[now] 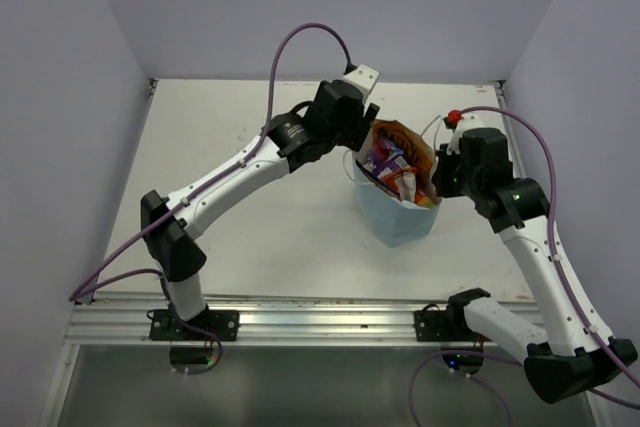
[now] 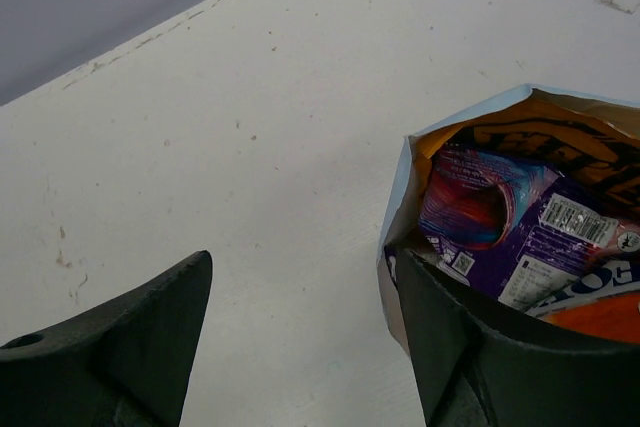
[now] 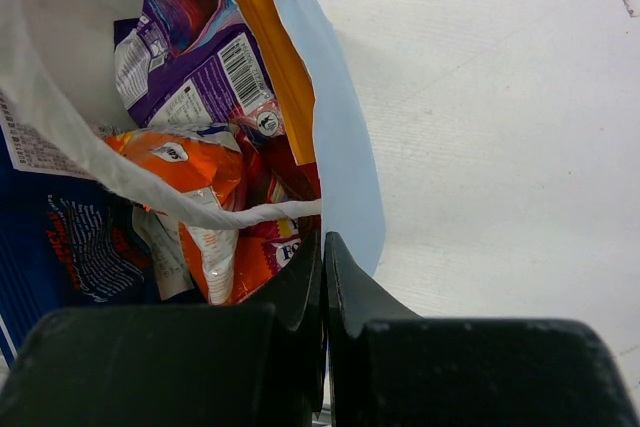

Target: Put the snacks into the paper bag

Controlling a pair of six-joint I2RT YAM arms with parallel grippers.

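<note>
The light blue paper bag point(image 1: 400, 219) stands mid-table, mouth up, with the snacks inside. A purple-white packet point(image 2: 505, 222) lies on top against the orange Kettle bag point(image 2: 545, 135). The right wrist view shows an orange-white packet point(image 3: 195, 172), a red packet point(image 3: 292, 179) and a blue bag point(image 3: 60, 242) lower down. My right gripper point(image 3: 323, 239) is shut on the bag's right wall point(image 3: 340, 162). My left gripper point(image 2: 305, 259) is open at the bag's left rim point(image 2: 395, 212). One of its fingers point(image 2: 450, 337) is over the bag's mouth, the other over bare table.
The white table point(image 1: 250, 197) runs to the purple-grey back and side walls. A small red cap sits on the right arm's wrist. Purple cables loop over both arms.
</note>
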